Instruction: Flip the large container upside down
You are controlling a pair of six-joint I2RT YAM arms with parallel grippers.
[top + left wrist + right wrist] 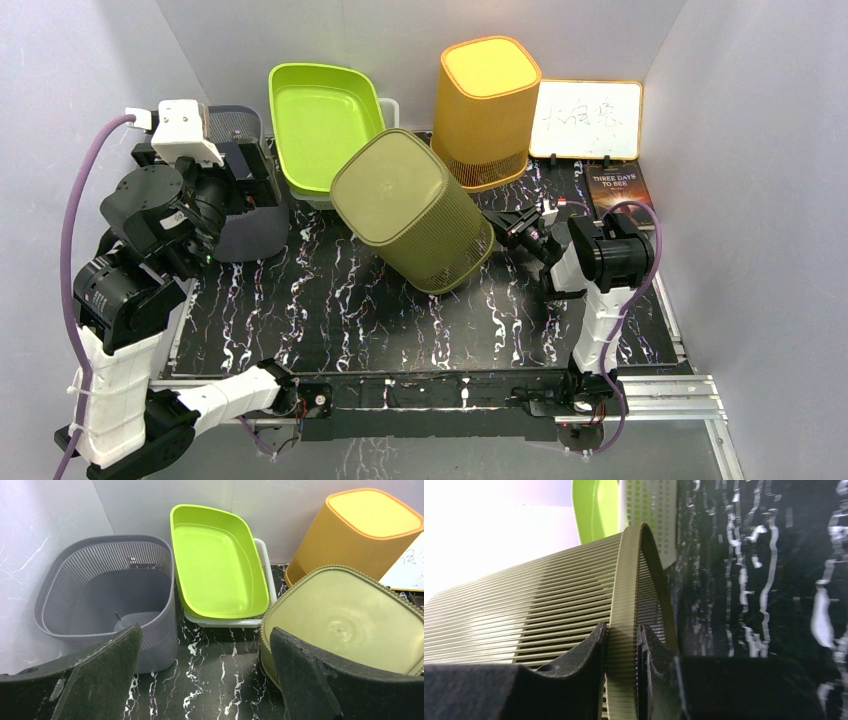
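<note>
Rim of the olive bin point(410, 205) sits pinched in the right gripper point(520, 232). The right wrist view shows the gripper point(622, 635) closed down to a narrow slit on that ribbed edge, with 1 finger on the outer wall of the bin point(524, 620) and the other on the inner side. The bin stands tilted near the middle of the black marbled table point(330, 310). Its closed base points up and toward the back left, and its open mouth faces down and to the right. The lowest part of the rim appears to touch the tabletop, though the exact contact is hard to make out.

The left gripper point(245, 180) hangs above the left side of the table with its 2 fingers spread wide and nothing between them. In the left wrist view the gripper point(205, 630) frames a grey basket point(100, 580) standing upright on the left and the base of the olive bin point(345, 620) on the right.

Behind them a bright green tray point(320, 115) leans against a white basket point(262, 565). An orange bin point(485, 110) stands upside down at the back. To its right a whiteboard point(585, 118) rests against the wall, with a dark book point(615, 190) lying just in front of it.
</note>
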